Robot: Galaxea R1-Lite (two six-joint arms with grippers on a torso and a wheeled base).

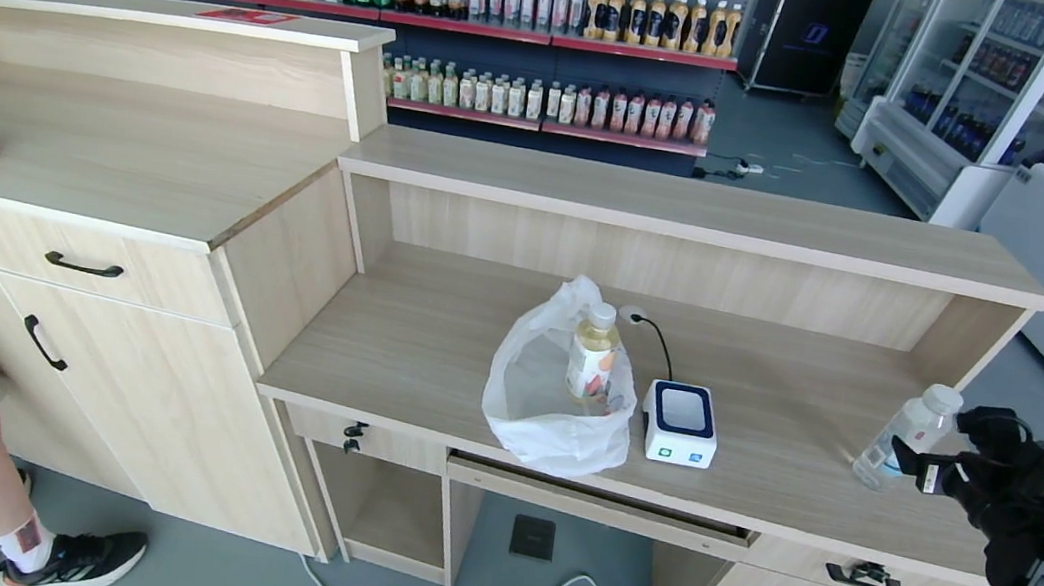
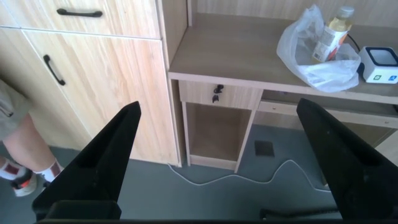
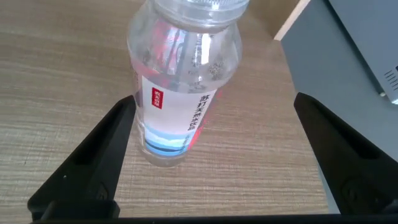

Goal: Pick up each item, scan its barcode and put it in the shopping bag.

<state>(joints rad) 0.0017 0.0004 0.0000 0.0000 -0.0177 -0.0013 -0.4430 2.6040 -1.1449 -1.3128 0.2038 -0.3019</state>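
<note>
Found right gripper (image 3: 216, 106) spread wide just beside water bottle (image 1: 901, 439).
Saw left gripper (image 2: 219, 106) wide too; tea bottle (image 1: 592, 358) in shopping bag (image 1: 530, 385), 9 o'clock from scanner (image 1: 680, 423).

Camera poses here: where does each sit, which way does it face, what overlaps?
Head view: on the head, facing forward and down at the counter; right gripper at the water bottle.
Left wrist view: on the left wrist, facing cabinets and floor; left gripper frames it.
Right wrist view: on the right wrist, down onto the water bottle between its fingers.
Shared: head and left wrist both show the shopping bag and scanner.
</note>
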